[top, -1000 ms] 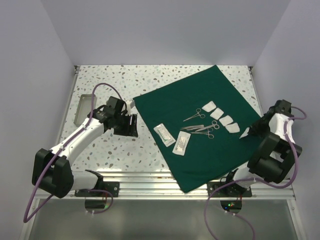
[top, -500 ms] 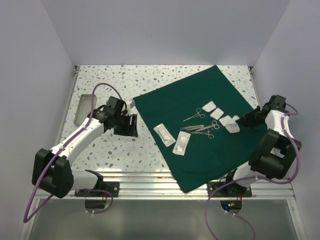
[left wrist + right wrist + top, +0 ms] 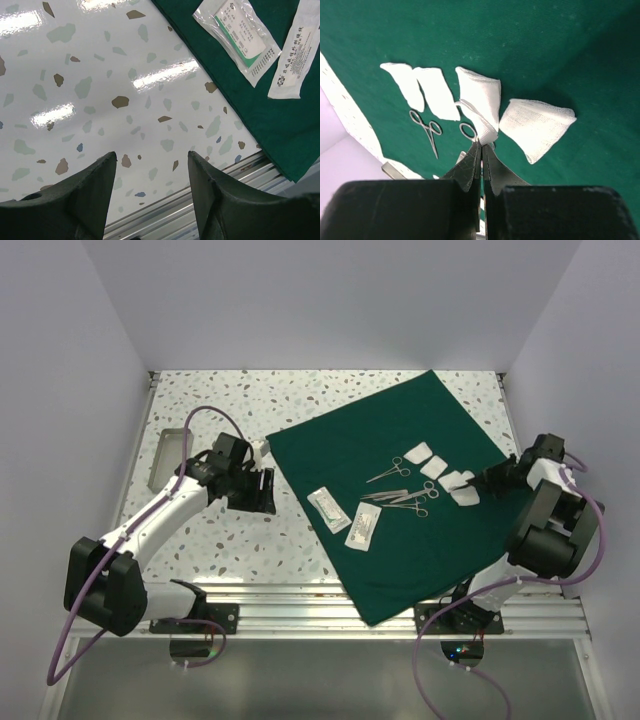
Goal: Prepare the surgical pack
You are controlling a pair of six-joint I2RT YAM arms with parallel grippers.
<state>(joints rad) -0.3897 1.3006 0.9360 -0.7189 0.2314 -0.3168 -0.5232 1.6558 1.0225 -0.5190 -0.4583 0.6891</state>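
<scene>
The dark green drape (image 3: 400,430) lies spread flat on the table. On it are silver forceps (image 3: 400,488), a row of white gauze pads (image 3: 426,460) and two white packets (image 3: 328,508). My right gripper (image 3: 482,483) is shut on the corner of a gauze pad (image 3: 480,97) and holds it just beside another pad (image 3: 535,125) at the near end of the row. Forceps (image 3: 427,131) lie beyond it. My left gripper (image 3: 262,490) is open and empty over bare table (image 3: 100,75), left of the drape's edge (image 3: 280,130) and the packets (image 3: 237,37). A steel tray is in view.
A rectangular steel tray sits on the tabletop at the far left. An aluminium rail (image 3: 300,595) runs along the near edge. White walls close in the table on three sides.
My right gripper has moved left from the drape's right edge onto the drape, carrying the gauze pad to the near end of the row. The left arm has not moved.
</scene>
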